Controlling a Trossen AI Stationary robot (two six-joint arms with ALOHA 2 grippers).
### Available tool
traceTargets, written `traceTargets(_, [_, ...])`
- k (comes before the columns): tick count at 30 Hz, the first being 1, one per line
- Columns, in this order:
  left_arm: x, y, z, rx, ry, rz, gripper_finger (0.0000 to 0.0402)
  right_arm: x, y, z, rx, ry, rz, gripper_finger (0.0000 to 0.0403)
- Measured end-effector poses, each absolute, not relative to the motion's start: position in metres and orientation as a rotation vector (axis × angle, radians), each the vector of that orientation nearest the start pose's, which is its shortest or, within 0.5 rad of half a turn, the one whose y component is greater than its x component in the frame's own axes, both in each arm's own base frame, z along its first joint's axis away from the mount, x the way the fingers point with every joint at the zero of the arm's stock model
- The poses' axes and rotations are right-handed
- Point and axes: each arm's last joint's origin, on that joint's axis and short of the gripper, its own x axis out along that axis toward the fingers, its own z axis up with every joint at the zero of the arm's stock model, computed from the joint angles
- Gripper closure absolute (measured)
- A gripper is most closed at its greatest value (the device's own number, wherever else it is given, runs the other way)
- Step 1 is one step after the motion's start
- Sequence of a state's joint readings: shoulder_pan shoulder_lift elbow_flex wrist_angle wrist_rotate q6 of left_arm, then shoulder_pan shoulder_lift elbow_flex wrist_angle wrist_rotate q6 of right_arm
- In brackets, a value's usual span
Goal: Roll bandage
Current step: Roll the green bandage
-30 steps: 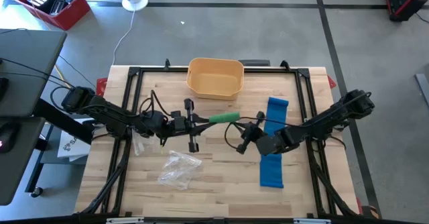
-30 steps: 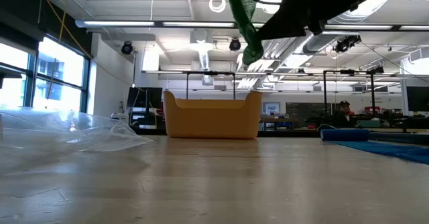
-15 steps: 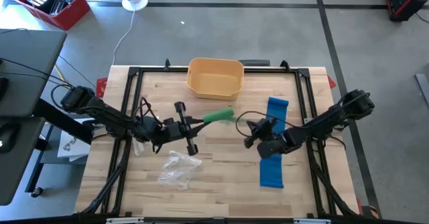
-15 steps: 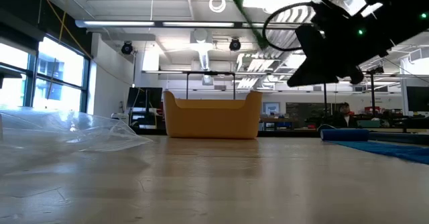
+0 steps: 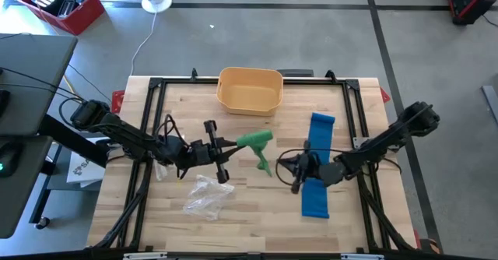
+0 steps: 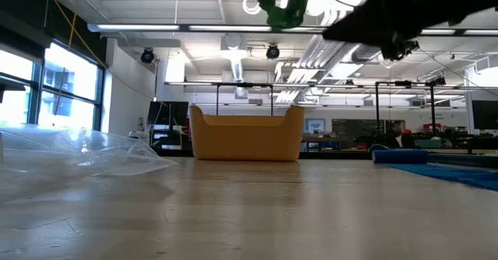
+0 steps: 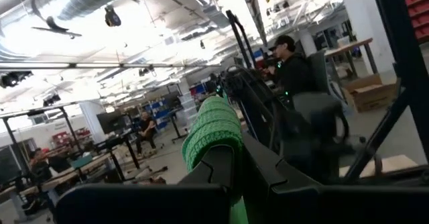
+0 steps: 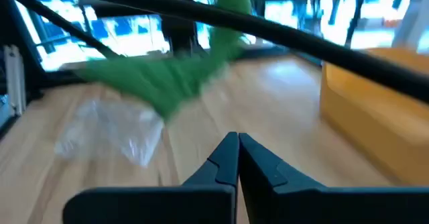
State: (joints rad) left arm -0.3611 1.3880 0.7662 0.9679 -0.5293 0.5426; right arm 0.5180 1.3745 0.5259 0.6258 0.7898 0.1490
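A green bandage (image 5: 254, 141), partly rolled, hangs in the air above the table's middle. My left gripper (image 5: 232, 144) is shut on its roll, which shows in the middle of the left wrist view (image 7: 213, 127). A loose green tail (image 5: 265, 163) droops from the roll; the low view shows the bandage high up (image 6: 278, 1). My right gripper (image 5: 284, 166) is shut with nothing between its fingers (image 8: 238, 150), just right of the tail's end and pointing at it. My left gripper pinches the green roll's near end (image 7: 216, 143) between its two fingers. It comes in about level from the table's left. The roll is lifted clear of the table and sticks out past the fingertips, while its loose tail hangs slack below it.
A blue bandage strip (image 5: 317, 178) lies flat on the table's right half, its rolled end (image 5: 322, 121) toward the far side. A yellow bin (image 5: 249, 89) stands at the far middle. A crumpled clear plastic bag (image 5: 207, 195) lies near left. People show in the room behind.
My right gripper has drawn back from the green bandage toward the table's near edge and tipped downward. The bandage's free end, which reached down toward it, now hangs slack from the roll. My left gripper has swung slightly and rolled its wrist, still holding the roll.
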Motion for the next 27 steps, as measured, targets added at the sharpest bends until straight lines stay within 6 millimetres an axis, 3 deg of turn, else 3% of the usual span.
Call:
traceTargets(5, [0.28,-0.09,0.3,0.373,-0.253,0.247,0.0396,0.239,0.113,0.216,-0.042,0.123,-0.191,0.0371])
traceTargets(10, [0.281,-0.087,0.299,0.359,-0.247,0.253,0.0396,0.249,0.119,0.222,-0.102,0.153,-0.153,0.0285])
traceTargets(16, [0.284,-0.082,0.296,0.333,-0.215,0.26,0.0396,0.276,0.13,0.225,-0.283,0.256,-0.294,0.0208])
traceTargets(20, [0.284,-0.08,0.295,0.324,-0.21,0.264,0.0396,0.29,0.133,0.221,-0.392,0.354,-0.524,0.021])
traceTargets(27, [0.284,-0.081,0.295,0.324,-0.211,0.259,0.0396,0.307,0.123,0.209,-0.322,0.503,-0.475,0.0274])
